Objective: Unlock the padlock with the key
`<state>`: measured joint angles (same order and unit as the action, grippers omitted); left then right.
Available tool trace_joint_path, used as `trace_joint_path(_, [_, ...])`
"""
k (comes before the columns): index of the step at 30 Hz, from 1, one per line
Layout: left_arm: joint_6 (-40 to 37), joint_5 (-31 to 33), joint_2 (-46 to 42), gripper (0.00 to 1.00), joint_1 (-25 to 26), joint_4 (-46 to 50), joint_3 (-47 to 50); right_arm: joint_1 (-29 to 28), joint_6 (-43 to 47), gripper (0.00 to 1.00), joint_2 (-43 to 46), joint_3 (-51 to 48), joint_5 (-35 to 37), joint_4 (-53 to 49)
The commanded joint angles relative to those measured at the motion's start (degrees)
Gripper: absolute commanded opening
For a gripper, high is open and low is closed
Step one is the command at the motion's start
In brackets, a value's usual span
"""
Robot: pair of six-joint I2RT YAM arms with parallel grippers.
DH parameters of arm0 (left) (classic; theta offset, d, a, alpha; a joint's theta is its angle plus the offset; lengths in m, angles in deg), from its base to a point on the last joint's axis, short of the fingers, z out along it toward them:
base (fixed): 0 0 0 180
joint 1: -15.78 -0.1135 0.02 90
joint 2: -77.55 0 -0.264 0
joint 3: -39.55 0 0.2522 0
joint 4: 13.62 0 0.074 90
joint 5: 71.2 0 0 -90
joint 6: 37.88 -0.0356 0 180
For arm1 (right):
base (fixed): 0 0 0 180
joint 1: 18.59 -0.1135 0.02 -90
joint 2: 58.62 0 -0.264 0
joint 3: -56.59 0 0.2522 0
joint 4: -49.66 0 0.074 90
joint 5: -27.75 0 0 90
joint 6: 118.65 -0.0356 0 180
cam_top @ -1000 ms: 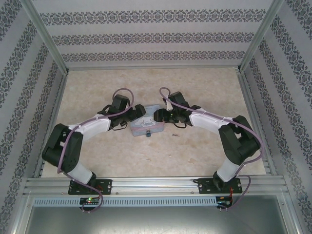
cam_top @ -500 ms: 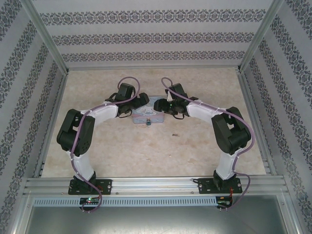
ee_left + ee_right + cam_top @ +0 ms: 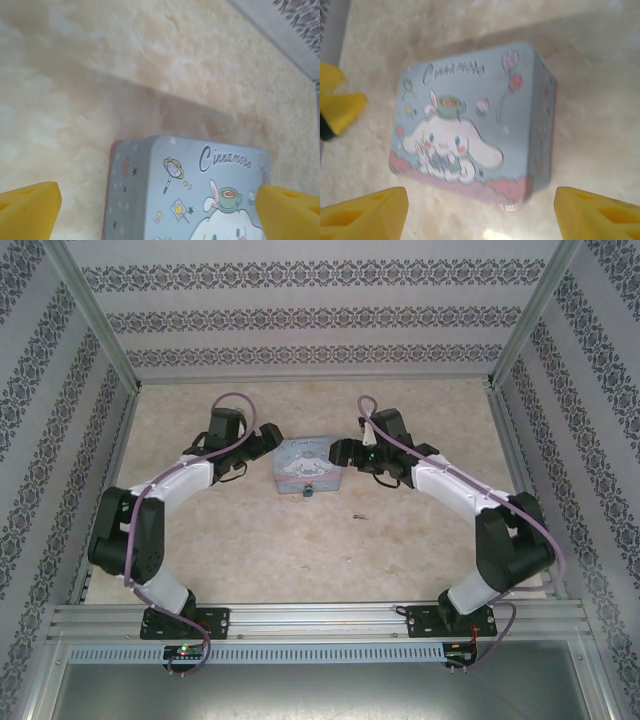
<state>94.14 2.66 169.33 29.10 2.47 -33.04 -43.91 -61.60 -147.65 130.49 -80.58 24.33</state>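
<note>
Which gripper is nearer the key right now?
The right gripper. The key lies loose on the table, near-right of the tin, on that arm's side. The left gripper is off the tin's left edge, farther away.

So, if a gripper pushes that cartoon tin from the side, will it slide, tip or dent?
The tin lies flat and low on the smooth table, so it would probably slide rather than tip. Its rounded, glossy-looking walls may slip in a grip. It looks like thin metal: likely light and stiff, yet dentable.

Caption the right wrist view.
Light-blue cartoon-printed rectangular tin lies on the beige table beyond the open right gripper.
</note>
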Motion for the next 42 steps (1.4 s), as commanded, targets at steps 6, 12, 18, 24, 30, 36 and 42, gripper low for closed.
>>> trace_joint_path(6, [-1.29, -4.68, -9.63, 1.00, 1.61, 7.65, 4.81, -6.19, 3.90, 0.77, 4.23, -7.96, 12.21, -13.70])
trace_joint_path(12, [1.41, -4.24, -11.59, 1.00, 5.80, 6.00, 6.96, -9.13, 2.11, 0.77, 3.04, -10.36, 15.95, -13.70])
trace_joint_path(18, [2.28, -3.85, -10.29, 1.00, 8.32, 5.18, 6.33, -10.82, 1.31, 0.74, -0.36, -9.97, 16.55, -12.66])
trace_joint_path(24, [3.02, -3.37, -9.99, 1.00, 9.21, 4.53, 6.62, -11.89, 0.78, 0.70, -3.53, -9.52, 17.23, -11.83])
trace_joint_path(30, [3.16, -3.27, -9.94, 1.00, 9.46, 4.10, 6.86, -12.64, 0.51, 0.67, -5.25, -9.08, 17.46, -11.10])
trace_joint_path(36, [3.20, -3.26, -9.88, 1.00, 9.60, 3.80, 7.23, -13.17, 0.41, 0.65, -7.17, -7.88, 18.03, -10.61])
trace_joint_path(42, [3.25, -3.27, -9.79, 1.00, 9.54, 3.47, 7.65, -13.51, 0.51, 0.62, -8.18, -6.88, 18.71, -10.73])
